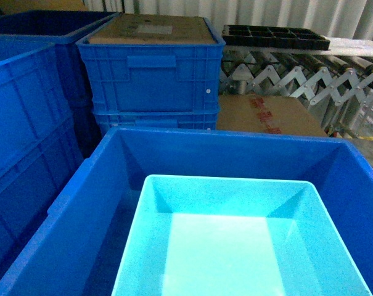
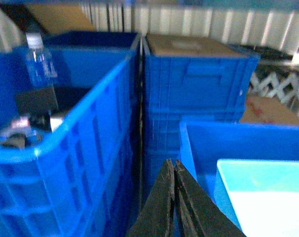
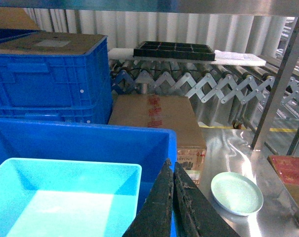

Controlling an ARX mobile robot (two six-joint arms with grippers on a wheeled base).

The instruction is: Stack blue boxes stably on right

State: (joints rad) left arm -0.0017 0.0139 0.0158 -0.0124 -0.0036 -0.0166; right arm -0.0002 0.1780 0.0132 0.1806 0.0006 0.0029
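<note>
Light turquoise tub [image 1: 235, 240] nested inside the larger dark blue crate [image 1: 106, 203], sitting toward that crate's right and near side. Wide strip of open floor inside the crate on the tub's left, narrower band at the back; right-hand gap slim. Both smooth-walled plastic, rectangular, walls tapering down; tub rim rounded, crate rim thick and rolled.

Left end effector [image 2: 175, 170] clenched, dark tips pressed together, holding nothing, short of the crates on the near side. Right end effector [image 3: 173, 173] likewise clenched and empty, by the crate's right wall on the near side, above its rim.

Behind, stacked ribbed crates topped with brown cardboard [image 1: 150, 29], hemming in the back. Right side more open: cardboard carton [image 3: 156, 121] just beyond the crate, pale green round dish [image 3: 236, 193] on the shiny steel counter [image 3: 228, 153], scissor-frame roller conveyor [image 3: 203, 86] carrying a black divided tray [image 3: 174, 49].
</note>
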